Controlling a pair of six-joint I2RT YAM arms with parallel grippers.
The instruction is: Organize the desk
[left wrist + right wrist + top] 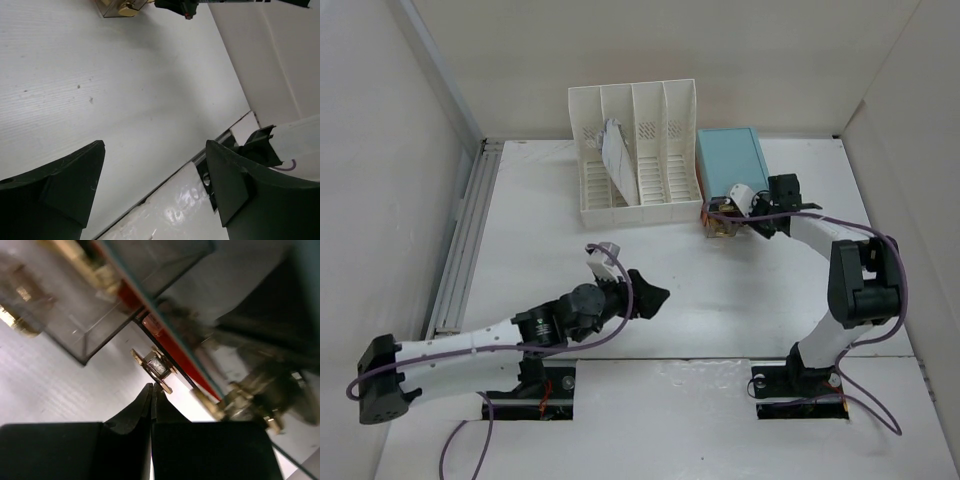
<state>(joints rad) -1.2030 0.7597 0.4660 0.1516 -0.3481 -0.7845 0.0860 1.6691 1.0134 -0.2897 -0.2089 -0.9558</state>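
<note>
Desk — white tabletop inside white walls, under both arms; left gripper over mid-desk, jaws wide, nothing between; right gripper jaws pressed shut, empty, tips just beside a small gold-and-silver fitting at the light-blue drawer box front — white file rack beside the box.

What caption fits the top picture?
White desk: left gripper open, right gripper shut by the blue box.

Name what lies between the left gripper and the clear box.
Only bare desk separates left gripper from clear box; left wrist view shows it.
</note>
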